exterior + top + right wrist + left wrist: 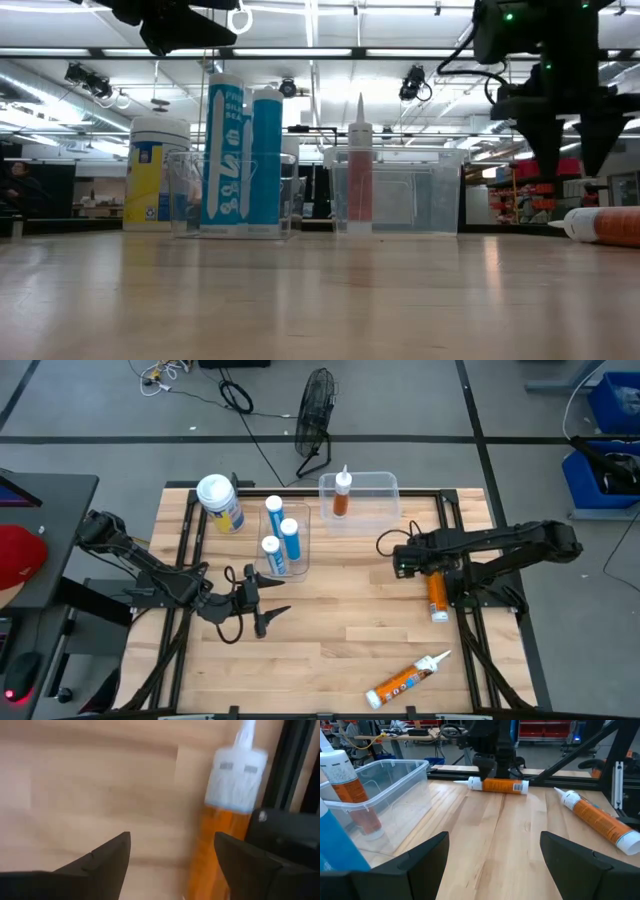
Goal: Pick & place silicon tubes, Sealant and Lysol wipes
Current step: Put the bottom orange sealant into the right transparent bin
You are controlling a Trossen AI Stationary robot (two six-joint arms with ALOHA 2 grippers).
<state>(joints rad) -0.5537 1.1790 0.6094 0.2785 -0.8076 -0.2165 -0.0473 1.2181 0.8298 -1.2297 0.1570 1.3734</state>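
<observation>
We see the right claw (pixel 418 563) hanging over the tabletop (pixel 330 630) w/ fingers apart, nothing between them, just beside the nearer orange sealant tube (pixel 438 597), which lies flat near the tabletop's right edge rail. In the right wrist view that tube (pixel 220 845) sits off to one side of the finger gap, not between the fingers, so we judge the claw needs to shift over before closing.

Handling, as we judge it: rigid plastic cartridge, round, smooth label, so likely to roll and slip. Best hold is across the mid-body, fingers square to the long axis; avoid the thin tapered nozzle, which looks weak. Prob. moderately heavy if full.

A second sealant tube (pixel 405 682) lies at an angle near the front edge, well apart. A third (pixel 342 495) stands upright in the right clear bin (pixel 384 485).

Three blue silicone tubes (pixel 283 535) stand in the left clear bin (pixel 300 567). Low view shows white lettering down one tube (pixel 225 150); too blurred to read for sure.

Lysol wipes (pixel 220 503) stand upright at the back left, just beside that bin: stout, stiff canister, wide for the fingers, light-ish we'd guess. Label yellow and blue, no text legible.

Left claw (pixel 262 603) waits at front left, fingers apart, empty.
</observation>
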